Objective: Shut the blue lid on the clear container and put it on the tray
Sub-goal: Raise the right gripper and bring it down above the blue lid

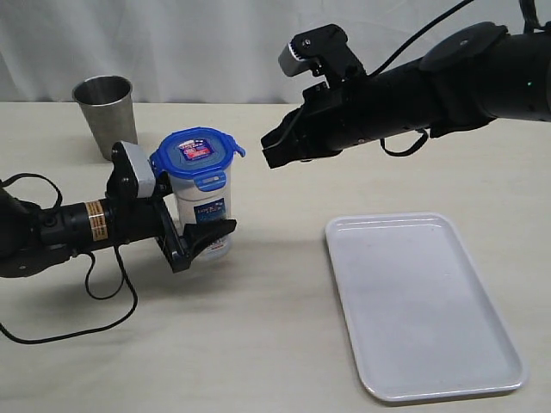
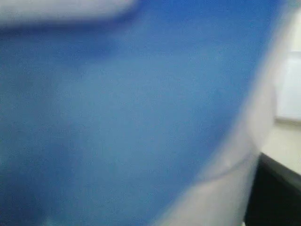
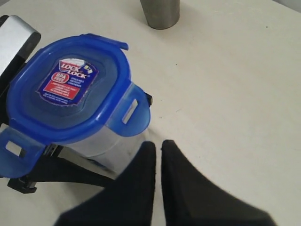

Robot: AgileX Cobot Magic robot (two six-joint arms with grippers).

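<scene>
Claw L point(image 1: 209, 228) wide round container point(image 1: 200, 191), claw R point(image 1: 269, 154) shut

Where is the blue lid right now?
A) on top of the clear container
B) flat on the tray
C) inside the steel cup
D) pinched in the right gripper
A: the blue lid sits on top of the clear container.

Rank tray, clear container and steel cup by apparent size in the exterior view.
1. tray
2. clear container
3. steel cup, a close call: it stands farther back.
</scene>
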